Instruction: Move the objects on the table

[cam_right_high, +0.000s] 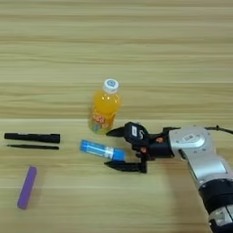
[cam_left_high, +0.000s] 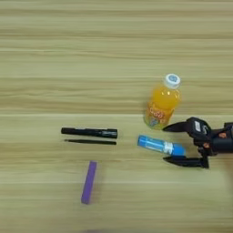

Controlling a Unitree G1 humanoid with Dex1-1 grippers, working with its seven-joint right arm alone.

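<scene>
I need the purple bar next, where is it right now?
The purple bar lies at the front left of the table, apart from the rest, just below the thin black stick.

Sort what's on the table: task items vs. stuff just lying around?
Task items: orange juice bottle, blue glue stick with its right end between the open right gripper fingers, purple bar, black marker, thin black stick.

Lying about: nothing else visible on the wooden table.

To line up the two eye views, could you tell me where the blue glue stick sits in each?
Left eye view: blue glue stick right of centre.
Right eye view: glue stick left of centre.
Shared landmark: orange juice bottle just behind it.
</scene>
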